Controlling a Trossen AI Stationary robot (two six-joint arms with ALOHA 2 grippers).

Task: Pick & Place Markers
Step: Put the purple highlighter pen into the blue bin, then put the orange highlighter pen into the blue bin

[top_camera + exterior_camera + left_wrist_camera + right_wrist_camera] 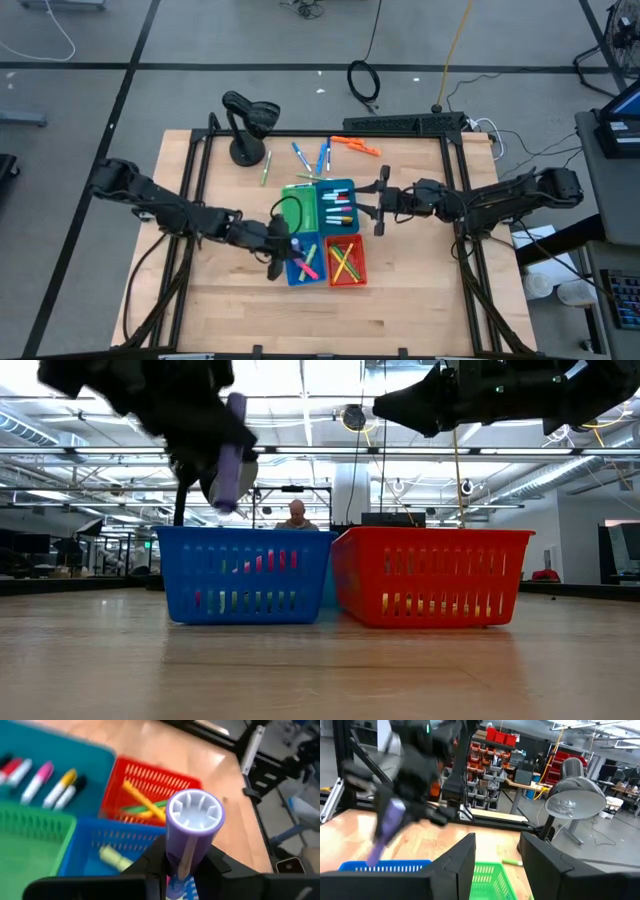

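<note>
My left gripper [280, 252] is shut on a purple marker [230, 455] and hangs over the blue bin [303, 262]. The left wrist view shows the marker's round end [195, 812] facing the camera. Markers lie in the teal bin [337, 203], the blue bin and the red bin [346, 262]; the green bin [300, 205] shows a dark cord over it. Several loose markers, blue [300, 155], green [265, 168] and orange [358, 145], lie flat on the table beyond the bins. My right gripper [378, 205] is open, level with the teal bin's right edge and above it. My left gripper pinches the purple marker by its barrel [181, 852] between the two fingers, which lie across it. The marker is lifted clear above the blue bin [245, 575], steeply tilted, its lower end [374, 855] close over the bin's rim.
A black desk lamp [245, 120] stands at the table's far left, also in the right wrist view [572, 800]. The four bins sit together mid-table. Bare wood [400, 300] spreads near and to both sides. A person [297, 513] sits in the room beyond.
</note>
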